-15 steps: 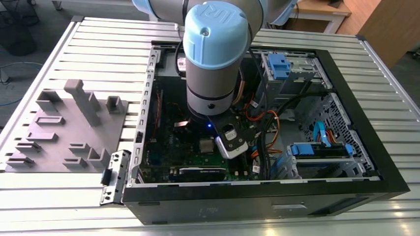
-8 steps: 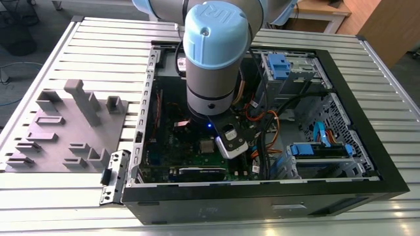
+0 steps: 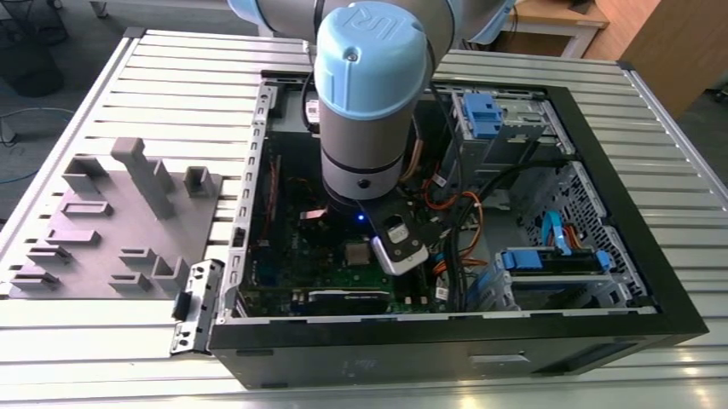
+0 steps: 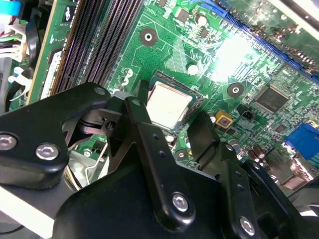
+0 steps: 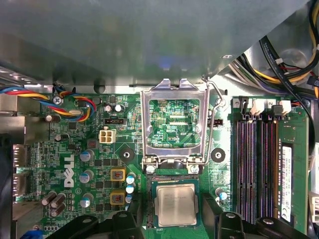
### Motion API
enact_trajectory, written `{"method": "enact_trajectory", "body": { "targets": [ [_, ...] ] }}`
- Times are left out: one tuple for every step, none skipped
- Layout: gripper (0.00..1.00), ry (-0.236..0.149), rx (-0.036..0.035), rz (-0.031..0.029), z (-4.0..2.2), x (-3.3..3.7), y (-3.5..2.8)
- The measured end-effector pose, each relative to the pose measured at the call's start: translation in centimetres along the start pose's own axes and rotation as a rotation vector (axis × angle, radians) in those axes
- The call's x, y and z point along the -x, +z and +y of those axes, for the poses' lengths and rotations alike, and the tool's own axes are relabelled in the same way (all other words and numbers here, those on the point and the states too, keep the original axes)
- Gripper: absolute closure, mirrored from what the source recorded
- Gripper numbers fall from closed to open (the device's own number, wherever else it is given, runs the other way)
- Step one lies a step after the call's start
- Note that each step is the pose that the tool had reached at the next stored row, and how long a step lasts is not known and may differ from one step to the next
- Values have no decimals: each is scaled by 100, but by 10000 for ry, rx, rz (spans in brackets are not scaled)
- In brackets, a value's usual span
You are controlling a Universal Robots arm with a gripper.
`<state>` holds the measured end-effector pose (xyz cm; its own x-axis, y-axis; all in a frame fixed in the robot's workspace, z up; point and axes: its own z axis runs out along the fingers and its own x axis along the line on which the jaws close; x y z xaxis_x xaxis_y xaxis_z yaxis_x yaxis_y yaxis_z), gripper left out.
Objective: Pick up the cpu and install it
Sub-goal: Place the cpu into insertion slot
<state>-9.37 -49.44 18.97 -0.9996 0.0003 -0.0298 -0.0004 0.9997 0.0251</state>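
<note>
Grey plastic blocks (image 3: 114, 221) stand on the slatted surface (image 3: 102, 349), well apart from the green circuit board (image 3: 336, 277), toward the exterior view's left. The board lies inside the open computer case (image 3: 455, 341), and the arm (image 3: 364, 102) reaches down over it.

The cpu (image 5: 175, 205) is a small flat square with a dull silver-grey metal top, faint print and a thin pale rim. It lies flat in the socket on the board, just beside the hinge end of the shiny metal frame (image 5: 174, 124), which is swung open. The gripper (image 5: 173, 214) hovers low over the cpu. Its fingers (image 4: 204, 132) are apart, one on each side of the cpu. Contact with it cannot be confirmed.
</note>
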Motion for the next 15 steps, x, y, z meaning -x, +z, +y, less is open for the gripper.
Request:
{"method": "enact_trajectory", "body": {
  "targets": [
    [42,-1,0,-1,0,0,0],
    [42,-2,2,-2,0,0,0],
    [42,-1,2,-2,0,0,-4],
    [42,0,2,2,0,0,-10],
    [42,1,2,6,0,0,-19],
    [42,2,-6,16,0,-1,-33],
    [42,3,-4,17,0,-1,-40],
    [42,3,-2,19,1,0,-46],
    [42,1,0,19,1,1,-51],
    [42,1,-1,22,1,2,-58],
    [42,1,0,24,1,2,-66],
    [42,1,0,25,2,2,-73],
    [42,1,2,26,2,3,-73],
    [42,0,3,26,2,3,-73],
    [42,-1,2,26,2,7,-73]
  ]
}}
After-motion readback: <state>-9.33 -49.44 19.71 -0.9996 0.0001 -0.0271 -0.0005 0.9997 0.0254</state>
